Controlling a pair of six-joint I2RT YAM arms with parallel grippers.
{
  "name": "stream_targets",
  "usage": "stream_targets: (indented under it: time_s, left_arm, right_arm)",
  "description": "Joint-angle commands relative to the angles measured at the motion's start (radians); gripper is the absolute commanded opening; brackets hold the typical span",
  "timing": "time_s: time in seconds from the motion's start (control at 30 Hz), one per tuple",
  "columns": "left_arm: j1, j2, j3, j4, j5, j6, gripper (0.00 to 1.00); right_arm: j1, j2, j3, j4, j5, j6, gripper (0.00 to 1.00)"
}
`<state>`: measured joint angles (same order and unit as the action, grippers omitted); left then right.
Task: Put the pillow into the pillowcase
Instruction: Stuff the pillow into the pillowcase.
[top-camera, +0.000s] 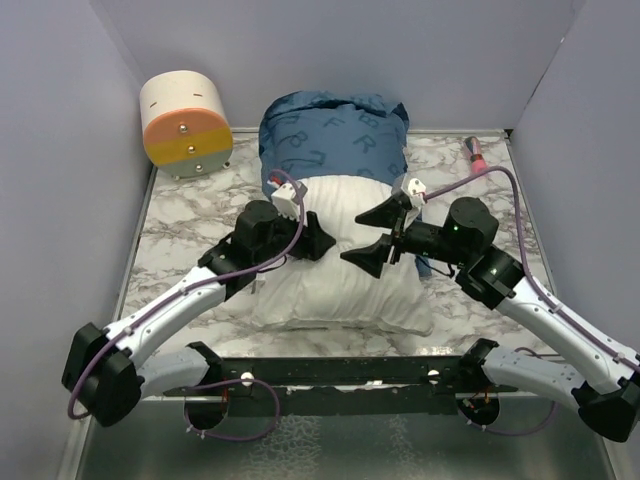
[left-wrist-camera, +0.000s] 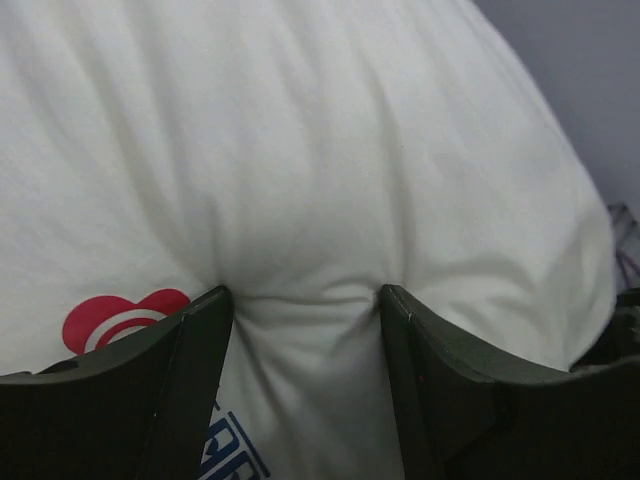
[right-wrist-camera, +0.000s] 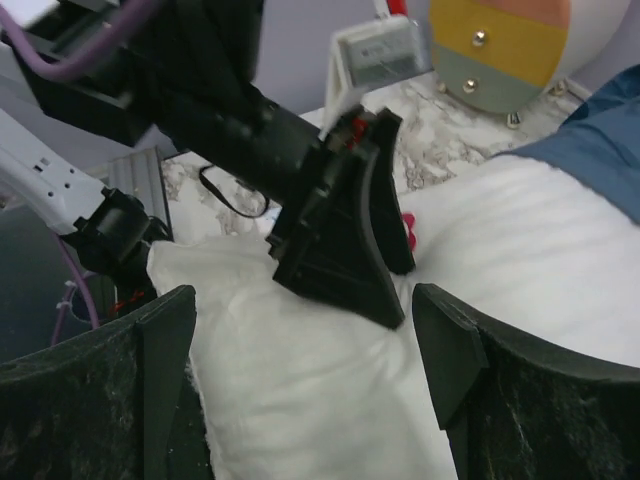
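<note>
Wall (top-camera: 60, 150) hems the marble table (top-camera: 185, 225) on the left, with a striped canister (top-camera: 185, 122) in the far corner. The left gripper (top-camera: 318, 240) pinches a puckered fold of the pillow (top-camera: 340, 290), jaws partly closed. The pillow lies mid-table with marble showing on either side, its far end inside the pillowcase (top-camera: 335, 130); how deep is hidden. The right gripper (top-camera: 376, 235) hovers over it, spread wide and empty. A small pink object (top-camera: 477, 152) far right is unclear.

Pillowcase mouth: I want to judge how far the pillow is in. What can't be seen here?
Pillow end inside: top view, hidden by the pillowcase fabric.
Pillow label: left wrist view, partly behind fingers of the left hand.
Pillowcase in right wrist view: only a corner at the edge.
</note>
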<state>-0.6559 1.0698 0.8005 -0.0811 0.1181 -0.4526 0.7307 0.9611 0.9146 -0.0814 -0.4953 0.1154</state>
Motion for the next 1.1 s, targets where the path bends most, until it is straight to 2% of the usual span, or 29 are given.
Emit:
stream_targets:
  time_s: [0.0,0.07,0.13,0.23,0.37,0.43,0.53,0.57,0.6,0.67,0.73,0.8,0.87,0.97,1.07]
  left_arm:
    - [-0.013,0.126,-0.031,0.314,0.312,-0.161,0.63]
    - [-0.013,0.174,-0.021,0.413,0.367,-0.211,0.63]
    - [-0.014,0.203,0.005,0.437,0.389,-0.219,0.65]
    - [-0.014,0.176,0.034,0.368,0.358,-0.155,0.67]
    - [-0.012,0.049,0.038,0.199,0.222,-0.039,0.74]
    - [-0.010,-0.004,0.038,0.130,0.170,-0.004,0.75]
    - [-0.009,-0.079,0.051,0.011,0.075,0.047,0.75]
    - [-0.009,-0.105,0.054,-0.027,0.033,0.066,0.75]
    - [-0.008,-0.130,0.053,-0.066,-0.020,0.085,0.75]
    - [-0.007,-0.178,0.039,-0.131,-0.137,0.111,0.77]
    - [-0.001,-0.218,-0.006,-0.159,-0.236,0.118,0.81]
    - [0.025,-0.243,-0.065,-0.128,-0.268,0.107,0.86]
    - [0.095,-0.235,-0.100,-0.069,-0.188,0.089,0.87]
    - [0.281,-0.179,-0.137,0.044,0.030,0.033,0.86]
    - [0.420,-0.105,-0.182,0.189,0.231,-0.055,0.86]
  right_arm:
    - [0.013,-0.030,0.031,-0.036,-0.008,-0.035,0.89]
    - [0.013,-0.046,0.010,-0.058,0.007,-0.036,0.89]
    - [0.013,-0.059,-0.018,-0.080,0.028,-0.036,0.89]
    - [0.013,-0.060,-0.063,-0.101,0.043,-0.031,0.88]
    - [0.015,-0.008,-0.148,-0.053,0.055,-0.025,0.88]
    - [0.015,0.050,-0.166,-0.048,0.124,-0.026,0.88]
    - [0.015,0.122,-0.165,-0.094,0.408,0.034,0.85]
    - [0.015,0.135,-0.162,-0.119,0.493,0.047,0.79]
    - [0.015,0.142,-0.160,-0.138,0.564,0.056,0.67]
    - [0.014,0.136,-0.163,-0.158,0.656,0.071,0.49]
    - [0.012,0.129,-0.159,-0.187,0.718,0.092,0.37]
    - [0.005,0.129,-0.151,-0.215,0.775,0.116,0.30]
    - [-0.014,0.129,-0.149,-0.225,0.801,0.131,0.27]
    - [-0.056,0.116,-0.144,-0.251,0.814,0.147,0.21]
    - [-0.122,0.079,-0.142,-0.272,0.811,0.155,0.19]
